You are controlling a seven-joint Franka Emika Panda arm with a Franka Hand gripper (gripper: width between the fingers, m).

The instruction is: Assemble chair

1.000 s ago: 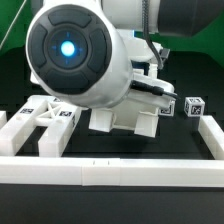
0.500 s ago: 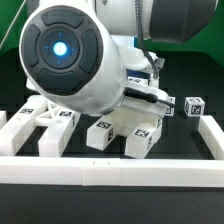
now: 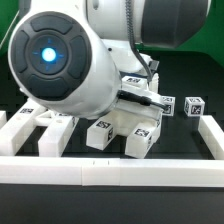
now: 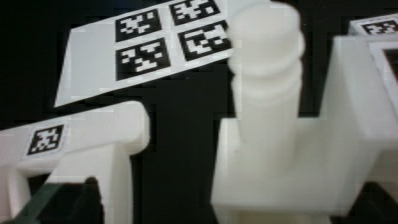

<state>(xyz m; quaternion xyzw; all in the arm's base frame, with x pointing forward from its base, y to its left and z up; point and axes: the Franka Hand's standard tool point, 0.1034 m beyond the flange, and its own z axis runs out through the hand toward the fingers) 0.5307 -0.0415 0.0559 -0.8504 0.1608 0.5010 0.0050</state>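
Observation:
The chair's white parts stand in a group on the black table. The exterior view shows an X-braced frame [image 3: 40, 124] on its left. A blocky piece with tagged legs [image 3: 126, 131] is in the middle, and two small tagged cubes [image 3: 167, 106] [image 3: 195, 104] are on its right. My arm's big body hides the gripper there. In the wrist view my gripper [image 4: 217, 206] is open. Its dark fingertips [image 4: 64, 205] stand wide apart on either side of a white block with an upright post [image 4: 267, 90]. Another tagged white piece [image 4: 75, 140] sits beside it.
Long white border rails [image 3: 110, 172] run along the front and along the exterior view's right [image 3: 210, 134]. The marker board [image 4: 164, 42] lies flat beyond the post in the wrist view. A black cable [image 3: 150, 97] hangs beside the arm.
The jaws have opened wide and let go of the blocky white piece, which now stands on its legs. The arm's body has shifted toward the exterior view's left.

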